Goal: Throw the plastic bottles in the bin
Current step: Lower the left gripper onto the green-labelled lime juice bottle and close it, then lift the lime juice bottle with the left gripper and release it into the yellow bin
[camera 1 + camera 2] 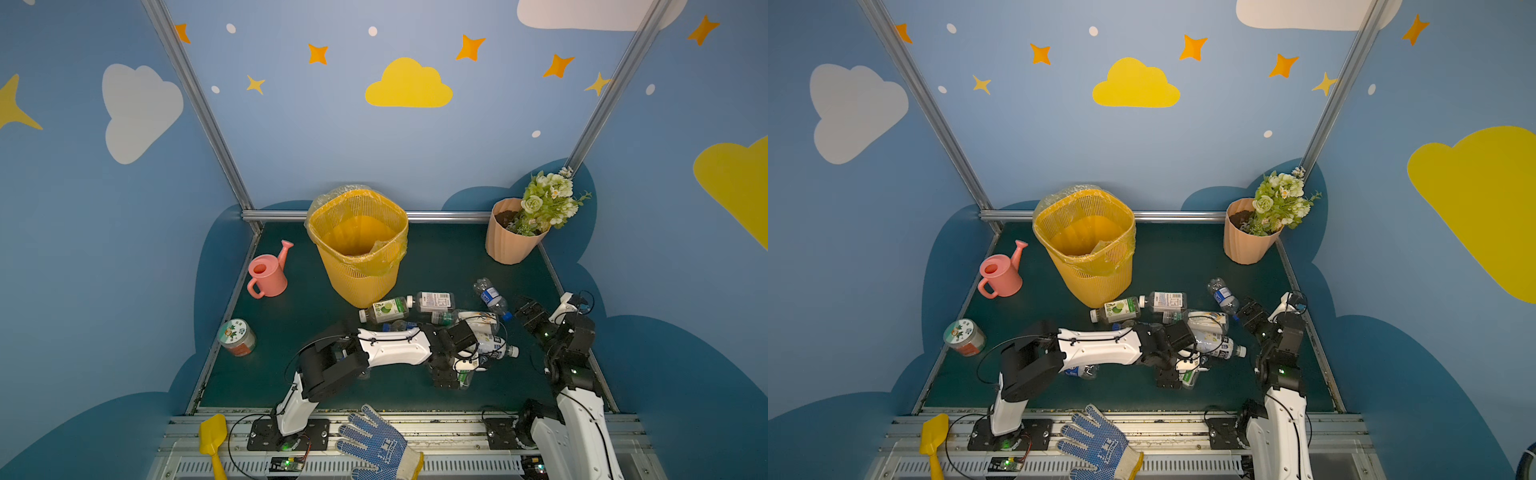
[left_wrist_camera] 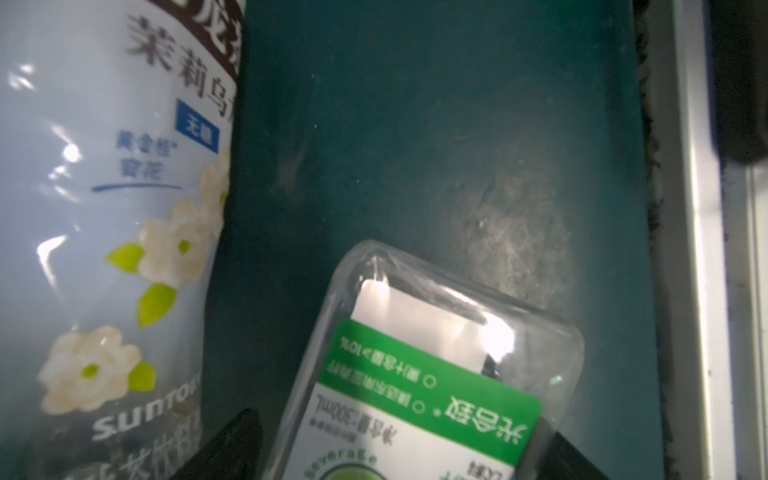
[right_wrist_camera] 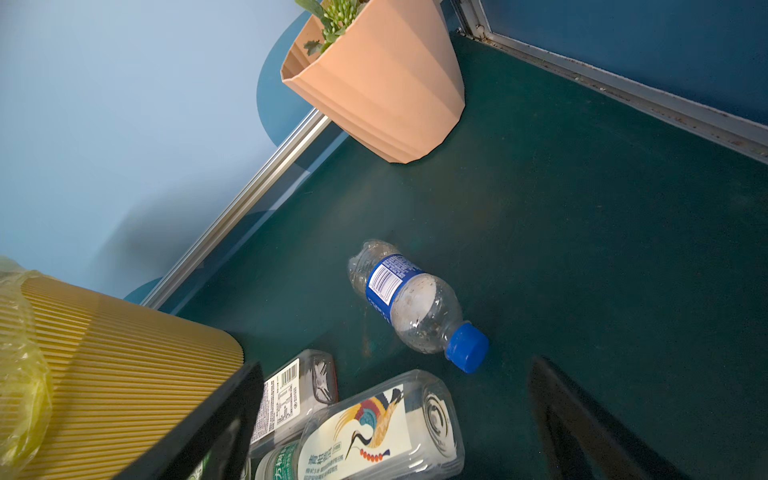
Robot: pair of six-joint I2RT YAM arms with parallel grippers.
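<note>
A dark green mat (image 1: 249, 382) floors a booth of blue walls painted with clouds and stars. Nearest, on the metal rail (image 1: 449, 419), lie a yellow scoop (image 1: 212, 436) and a blue-dotted glove (image 1: 374, 444).

Just beyond, the left gripper (image 2: 401, 432) reaches across to the right half of the mat and straddles a green-labelled bottle (image 2: 415, 374) lying on its side. One finger stands on either side of the bottle's body, but whether they pinch it cannot be told. A jasmine-label bottle (image 2: 104, 208) lies just beside it.

The right gripper (image 1: 527, 311) hovers near the mat's right edge, its jaws spread wide with nothing between them. A blue-capped bottle (image 1: 492, 299) lies alone just ahead of it.

Left of that, more bottles lie in a loose huddle: a crane-label bottle (image 3: 374, 428), a white-label bottle (image 1: 432, 301) and a lime-label bottle (image 1: 384, 309), which is close to the bin's foot. A round jar (image 1: 237, 336) sits near the left edge.

Farther back, the bin (image 1: 361, 270) stands upright in the middle, its liner folded over the rim. A pink watering can (image 1: 268, 272) stands to its left, and a peach flower pot (image 1: 509, 245) stands in the far right corner.
</note>
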